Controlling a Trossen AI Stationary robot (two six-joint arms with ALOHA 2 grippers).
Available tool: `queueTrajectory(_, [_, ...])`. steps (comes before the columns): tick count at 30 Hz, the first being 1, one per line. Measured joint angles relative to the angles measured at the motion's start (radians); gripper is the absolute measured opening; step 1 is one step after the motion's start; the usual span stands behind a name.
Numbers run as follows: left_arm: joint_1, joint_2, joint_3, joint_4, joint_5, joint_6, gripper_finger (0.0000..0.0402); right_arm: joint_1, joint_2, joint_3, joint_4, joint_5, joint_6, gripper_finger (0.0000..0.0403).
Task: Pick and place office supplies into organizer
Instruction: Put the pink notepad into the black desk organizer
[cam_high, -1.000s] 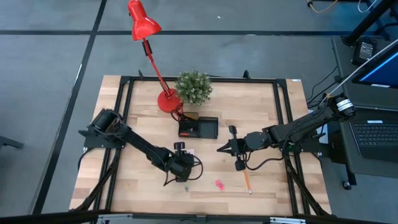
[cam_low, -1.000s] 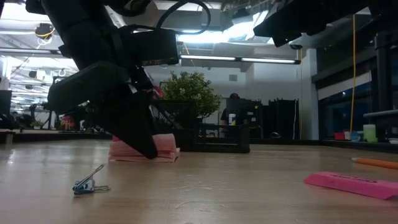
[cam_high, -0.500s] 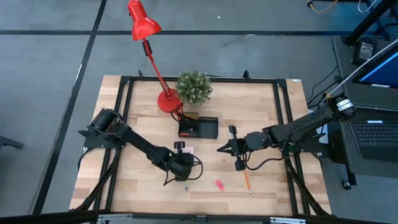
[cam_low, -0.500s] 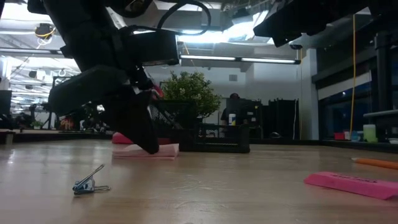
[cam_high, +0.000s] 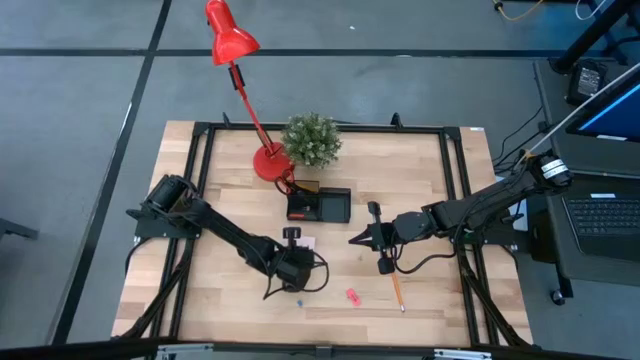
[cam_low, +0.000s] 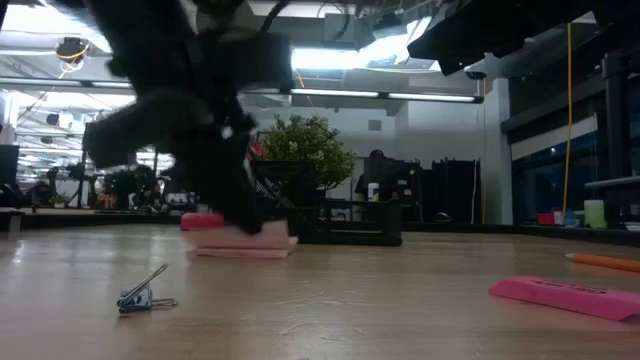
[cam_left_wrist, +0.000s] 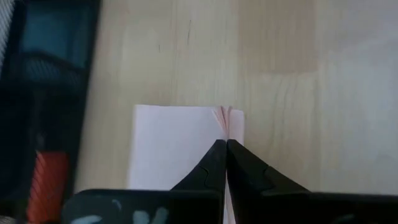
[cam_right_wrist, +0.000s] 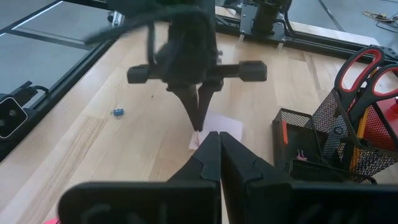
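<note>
1. Clip, the small blue binder kind, is lying loose on the bare wood at the near left of the table, well apart from everything else; it is probably waiting its turn

2. Left gripper is pinching the corner of the pink sticky-note pad with its jaws closed down to a thin line. In the left wrist view a few top sheets are fanning up beside the fingertips, so the grip looks to be on the pad's edge only, probably because the pad is lying too flat to take from the sides

3. In the low view the pad is sitting on the wood with its near edge tilting slightly, just in front of the black organizer, a short carry away

4. The organizer is standing beside the red lamp's base and the potted plant. It is already holding red-handled scissors upright in its mesh cup, so the flat tray section seems the natural spot for the pad

5. Right gripper is hanging with its jaws closed on nothing, pointing toward the left arm, likely keeping clear

6. Pink eraser-like piece and orange pencil are lying on the near right of the table, not yet collected
</note>
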Motion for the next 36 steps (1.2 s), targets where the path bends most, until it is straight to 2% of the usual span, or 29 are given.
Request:
queueTrajectory(10, [-0.035,0.000,0.163,-0.180,-0.155,0.082,0.0002,0.000,0.000,0.000,-0.024,0.000,0.000,0.0003])
queueTrajectory(21, [-0.036,0.000,0.176,-0.178,-0.365,0.182,0.0002,0.000,0.001,0.000,-0.039,0.000,0.019,0.0003])
queueTrajectory(25, [-0.022,0.000,0.176,-0.152,-0.386,0.218,0.0002,0.000,0.001,0.000,-0.039,0.000,0.024,0.0003])
queueTrajectory(30, [0.006,0.000,0.176,-0.045,-0.388,0.325,0.0002,0.000,0.001,0.000,-0.038,0.001,0.029,0.0003])
queueTrajectory(36, [0.054,0.000,0.176,0.054,-0.375,0.430,0.0002,0.000,-0.018,0.000,-0.051,0.098,0.049,0.0003])
